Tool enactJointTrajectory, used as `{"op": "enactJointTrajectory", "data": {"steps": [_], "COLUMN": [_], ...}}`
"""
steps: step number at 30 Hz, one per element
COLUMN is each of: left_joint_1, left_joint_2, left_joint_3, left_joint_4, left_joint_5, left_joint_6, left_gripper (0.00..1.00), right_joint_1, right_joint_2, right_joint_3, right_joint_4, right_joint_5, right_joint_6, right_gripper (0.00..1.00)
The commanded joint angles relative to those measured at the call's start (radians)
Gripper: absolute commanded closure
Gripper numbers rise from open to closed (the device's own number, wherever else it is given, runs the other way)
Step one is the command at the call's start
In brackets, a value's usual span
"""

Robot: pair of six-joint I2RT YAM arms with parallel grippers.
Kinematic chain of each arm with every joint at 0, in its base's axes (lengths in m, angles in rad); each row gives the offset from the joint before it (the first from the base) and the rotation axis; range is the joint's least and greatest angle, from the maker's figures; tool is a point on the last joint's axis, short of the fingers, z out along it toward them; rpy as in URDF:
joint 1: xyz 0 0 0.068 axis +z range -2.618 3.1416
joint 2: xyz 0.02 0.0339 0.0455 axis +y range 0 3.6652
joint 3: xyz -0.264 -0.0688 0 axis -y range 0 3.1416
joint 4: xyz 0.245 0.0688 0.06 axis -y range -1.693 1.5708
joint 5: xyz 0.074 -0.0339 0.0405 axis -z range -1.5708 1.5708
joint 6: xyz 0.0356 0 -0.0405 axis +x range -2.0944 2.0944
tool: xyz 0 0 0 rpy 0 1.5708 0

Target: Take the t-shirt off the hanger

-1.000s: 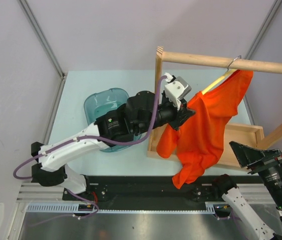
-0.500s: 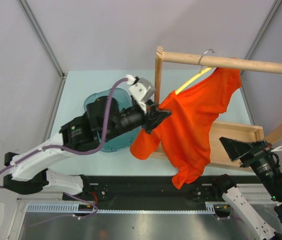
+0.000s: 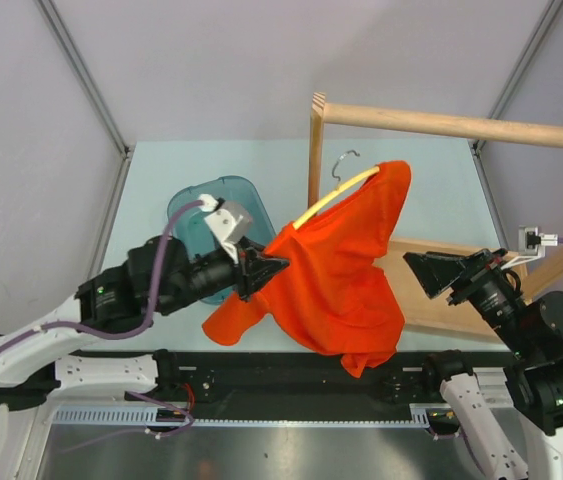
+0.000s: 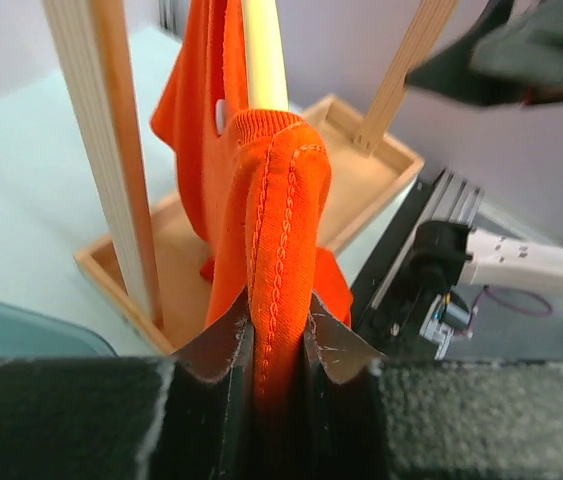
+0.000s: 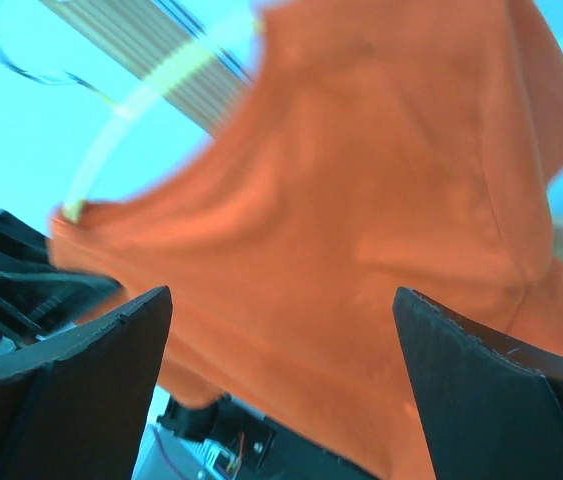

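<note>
L gripper [image 3: 269,268] clamps t-shirt [image 3: 346,270], hanger [image 3: 341,189] inside it – R gripper [image 3: 429,275] wide open, nothing held; teal tub [image 3: 193,205] part-hidden.

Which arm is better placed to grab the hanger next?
Probably right. The right arm's fingers stand open, facing the pale yellow wooden hanger; the left arm's fingers are clamped on the bright orange-red fabric t-shirt.

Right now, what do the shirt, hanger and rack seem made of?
The t-shirt looks like soft knit cloth, matte: it drapes, with stitched seams. The hanger seems pale painted wood or plastic, smooth, with a thin wire hook. The rack is bare wood, showing grain.
</note>
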Motion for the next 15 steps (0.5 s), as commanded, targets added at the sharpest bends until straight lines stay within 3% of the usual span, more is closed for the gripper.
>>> {"op": "enactJointTrajectory", "data": {"steps": [1, 8, 15], "left_joint_1": [0.002, 0.003, 0.002], "left_joint_2": [0.035, 0.113, 0.217], "left_joint_3": [-0.025, -0.083, -0.075], "left_joint_4": [0.028, 0.062, 0.12], "left_joint_5": [0.056, 0.191, 0.323], "left_joint_6": [-0.056, -0.087, -0.147], "left_gripper": [1.0, 1.0, 1.0], "right_joint_1": [-0.146, -0.364, -0.438], "right_joint_2": [0.045, 0.066, 0.048], "right_joint_3": [0.018, -0.005, -0.02], "right_joint_4": [0.124, 0.074, -0.021], "right_joint_5": [-0.247, -0.436, -0.476], "right_joint_6": [-0.028, -0.056, -0.209], "right_gripper": [0.02, 0.02, 0.05]}}
